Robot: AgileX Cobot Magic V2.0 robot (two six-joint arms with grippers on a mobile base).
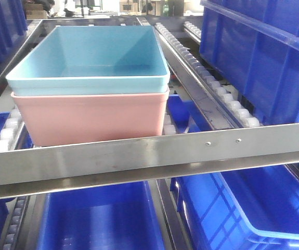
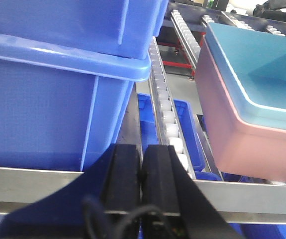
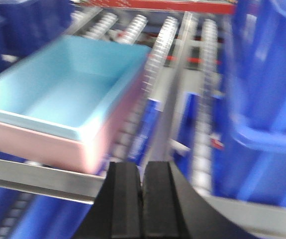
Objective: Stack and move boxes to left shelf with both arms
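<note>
**On the left shelf: stack parked, both tools clear of it**

On the roller lane of the left shelf the two boxes are seen already nested: turquoise box seated in the pink box, its rim clearly above the pink rim, pink one resting on the rollers just behind the steel front bar. Dark blue crates are stacked in the lane beside it and on the level below.

Key relation: the stack lies between the two tools, ahead of both and behind the front bar. From the left tool it is seen up and to the right; from the right tool up and to the left. The stack's long axis runs along the lane, away from the bar, so its long side walls face the arms. Neither arm looks clearly nearer. Any re-grip would likely be a squeeze from both sides at once.

Tool state: both are clenched, fingers pressed together with nothing between them, and no contact with either box.

View differences:
- Front view: full nesting and the front wall against the bar are shown; no tool is visible.
- Left wrist: a thin black cable crossing the tool, and the crate wall close on its left.
- Right wrist: blurred by motion, so fine seating cannot be judged there.

Task judged essentially complete.
</note>
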